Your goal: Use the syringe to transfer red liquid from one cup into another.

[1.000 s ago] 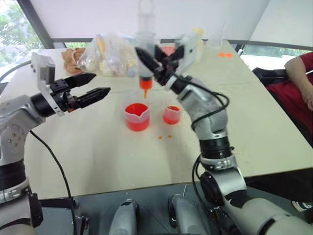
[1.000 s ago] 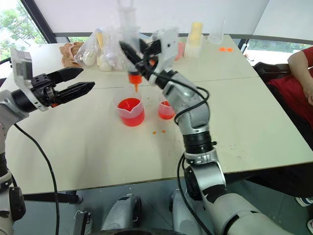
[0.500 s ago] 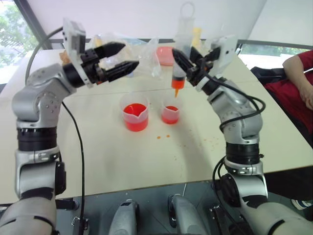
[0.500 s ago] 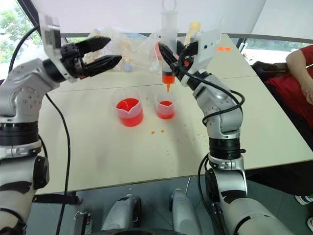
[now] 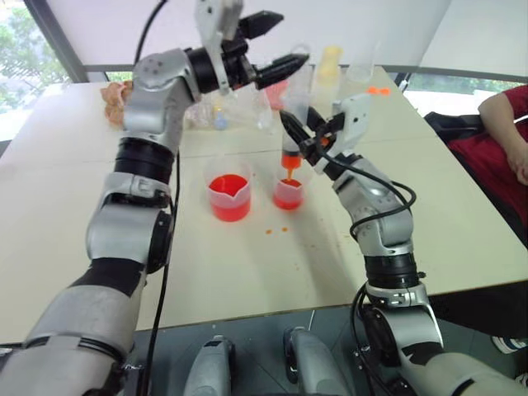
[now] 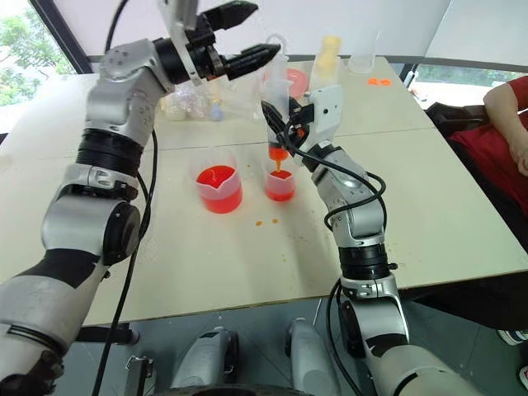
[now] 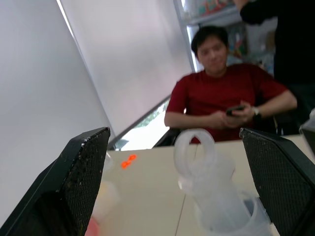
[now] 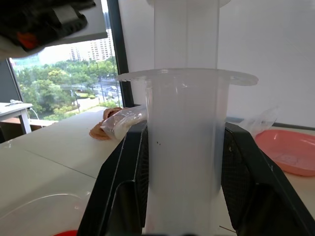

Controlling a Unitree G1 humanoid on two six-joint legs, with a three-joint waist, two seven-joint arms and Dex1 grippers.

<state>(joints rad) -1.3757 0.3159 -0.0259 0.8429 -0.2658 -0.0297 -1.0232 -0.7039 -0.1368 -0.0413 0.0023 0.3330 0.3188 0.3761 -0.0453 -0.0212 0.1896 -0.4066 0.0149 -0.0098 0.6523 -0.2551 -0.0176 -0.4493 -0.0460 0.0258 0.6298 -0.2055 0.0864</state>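
My right gripper is shut on the barrel of the clear syringe and holds it upright. The syringe's orange tip sits at the mouth of the smaller cup, which holds red liquid. To its left stands the wider spouted beaker with red liquid. My left gripper is open, raised level beside the top of the syringe. In the left wrist view its two fingers flank the plunger ring. In the right wrist view the barrel sits between black fingers.
Clear bags of small items, a pink dish, a pale yellow-capped bottle and a tall clear cup stand at the table's back. Orange drops dot the table. A person in red sits at the right.
My left arm swung up and rightward from the left side to the syringe's plunger top. My right gripper carried the syringe from above the beaker down over the smaller cup.
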